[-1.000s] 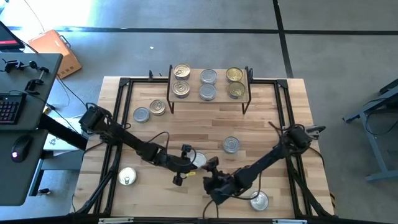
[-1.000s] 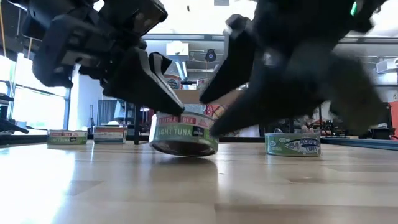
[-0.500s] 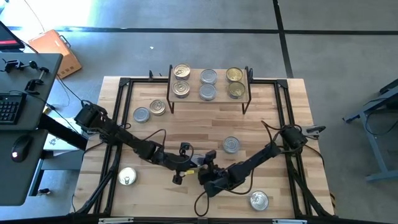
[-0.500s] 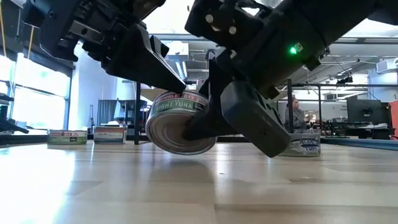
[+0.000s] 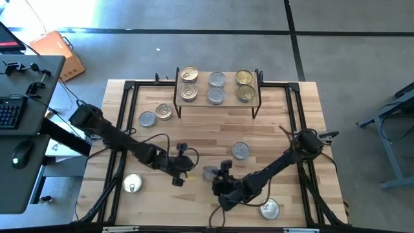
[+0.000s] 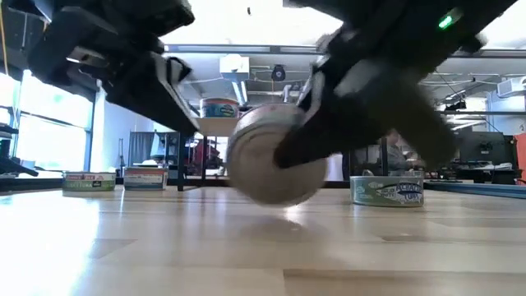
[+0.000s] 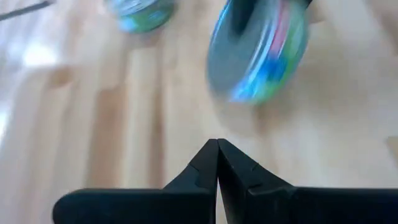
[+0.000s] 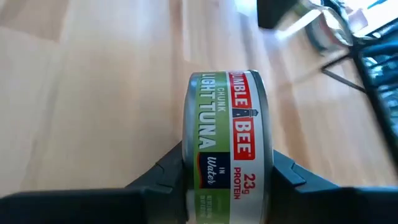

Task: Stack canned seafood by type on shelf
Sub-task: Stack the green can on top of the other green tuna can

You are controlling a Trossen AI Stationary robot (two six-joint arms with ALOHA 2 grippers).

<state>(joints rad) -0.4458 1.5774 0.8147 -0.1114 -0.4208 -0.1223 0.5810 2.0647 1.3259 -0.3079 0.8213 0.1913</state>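
Where both grippers met, right gripper (image 8: 227,177) now seemingly alone clamps tuna tin (image 8: 227,146); left gripper (image 7: 217,163) withdrew, closed.

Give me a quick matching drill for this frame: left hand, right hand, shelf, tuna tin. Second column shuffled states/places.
Column 1:
1. left hand
2. right hand
3. shelf
4. tuna tin

Column 2:
A. carries six tins on its top
B. on edge, label facing the right wrist camera
C. fingers shut, holding nothing
D. gripping the tin by its flat faces

Pairs: 1-C, 2-D, 3-A, 4-B
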